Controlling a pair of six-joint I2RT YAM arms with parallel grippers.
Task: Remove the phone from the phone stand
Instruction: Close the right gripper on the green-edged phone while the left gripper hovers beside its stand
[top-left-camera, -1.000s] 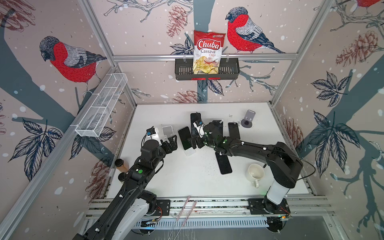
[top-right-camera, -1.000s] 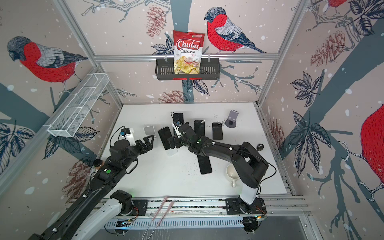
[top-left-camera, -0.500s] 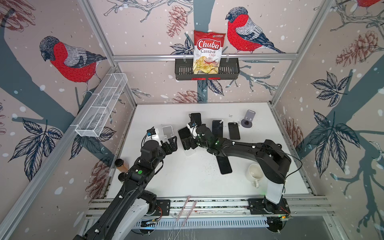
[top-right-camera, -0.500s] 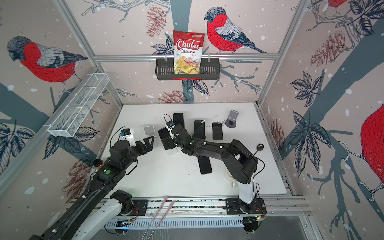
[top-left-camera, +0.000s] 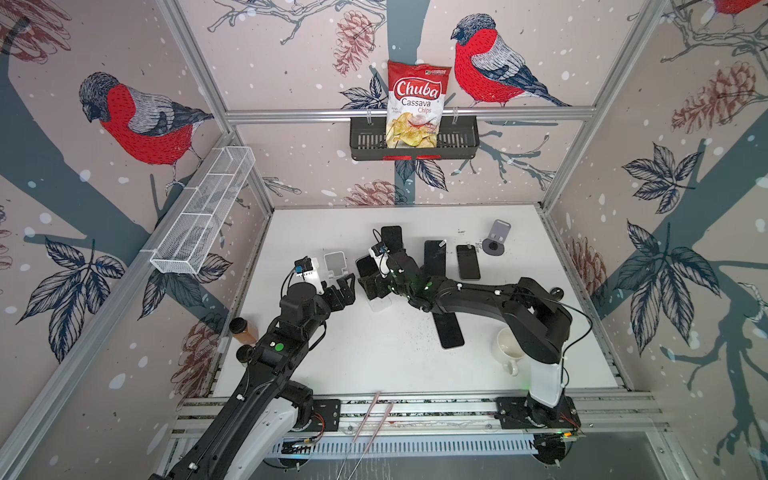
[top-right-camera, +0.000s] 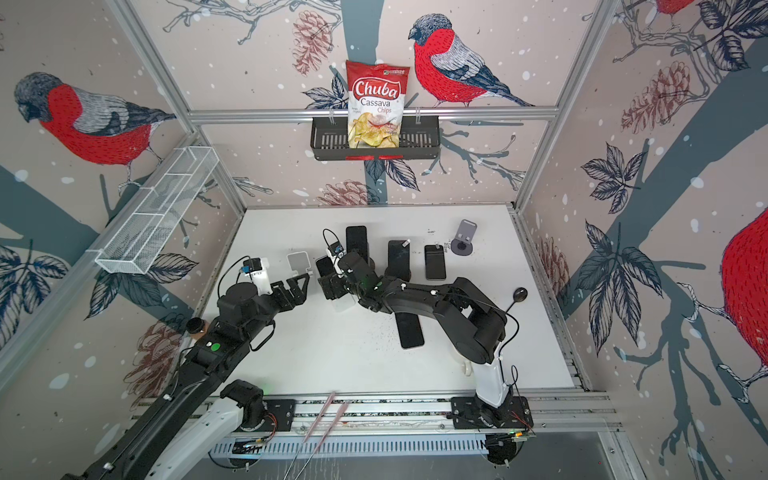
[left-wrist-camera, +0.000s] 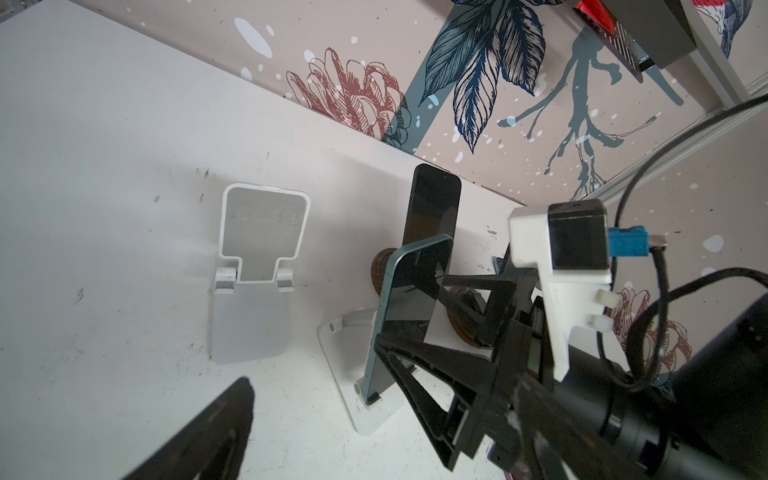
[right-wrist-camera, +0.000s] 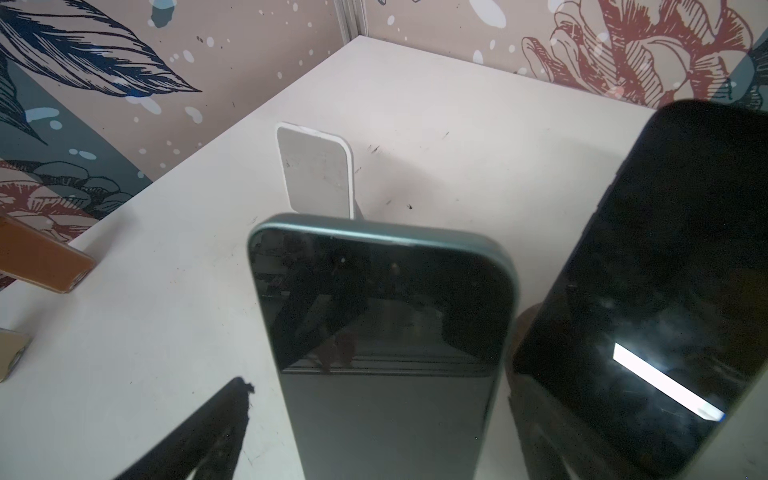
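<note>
Fingers spread around the propped phone

Fingers (left-wrist-camera: 419, 365) of the right gripper (top-left-camera: 376, 286) are spread wide on either side of the green-edged phone (left-wrist-camera: 409, 307), with no grip seen. The phone is leaned upright in its white phone stand (left-wrist-camera: 370, 409). The left gripper (top-left-camera: 343, 291) is held open and empty beside an empty stand (top-left-camera: 334, 264).

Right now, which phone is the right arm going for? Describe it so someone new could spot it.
Start at the black wall basket holding the chips bag, then drop to the row of phones on the white table. At the row's left end, a teal-edged phone leans in a white stand, with the open right tool at it. Its neighbours are black-edged; the white stand beside it is empty.
</note>
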